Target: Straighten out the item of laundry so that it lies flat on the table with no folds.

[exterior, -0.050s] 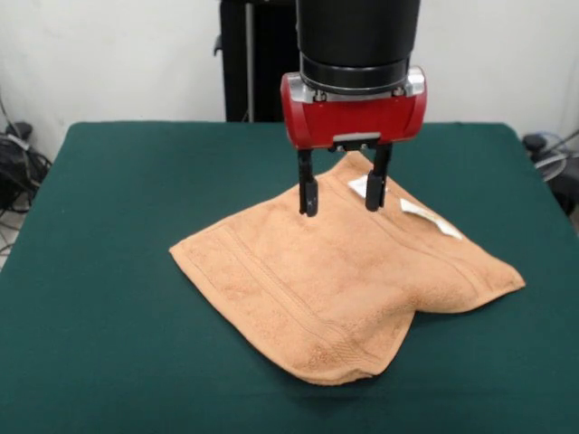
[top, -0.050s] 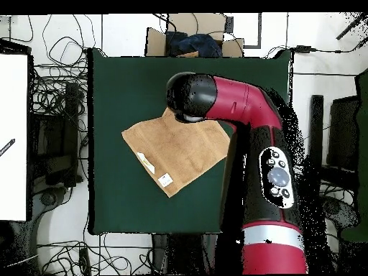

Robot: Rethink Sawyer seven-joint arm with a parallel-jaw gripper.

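Observation:
The item of laundry (exterior, -0.050s: pixel 344 280), a peach-orange towel, lies rumpled on the green table (exterior, -0.050s: pixel 109 271), turned like a diamond. Its near right side is folded, leaving a notch in the outline. Two white tags (exterior, -0.050s: pixel 430 217) sit along its far right edge. My gripper (exterior, -0.050s: pixel 341 194) hangs over the towel's near edge, open, with nothing between its black fingers (exterior, -0.050s: pixel 308 194). The tips do not touch the cloth. In the overhead view the towel (top, -0.050s: pixel 176 147) shows on the table (top, -0.050s: pixel 115 86), and the arm's black wrist (top, -0.050s: pixel 190 97) hides the gripper and the towel's upper edge.
In the overhead view the red arm (top, -0.050s: pixel 251 136) runs over the table's right side. Cardboard boxes (top, -0.050s: pixel 190 39) sit beyond the top edge, cables (top, -0.050s: pixel 57 108) lie on the floor at left, and a white board (top, -0.050s: pixel 14 136) stands at far left.

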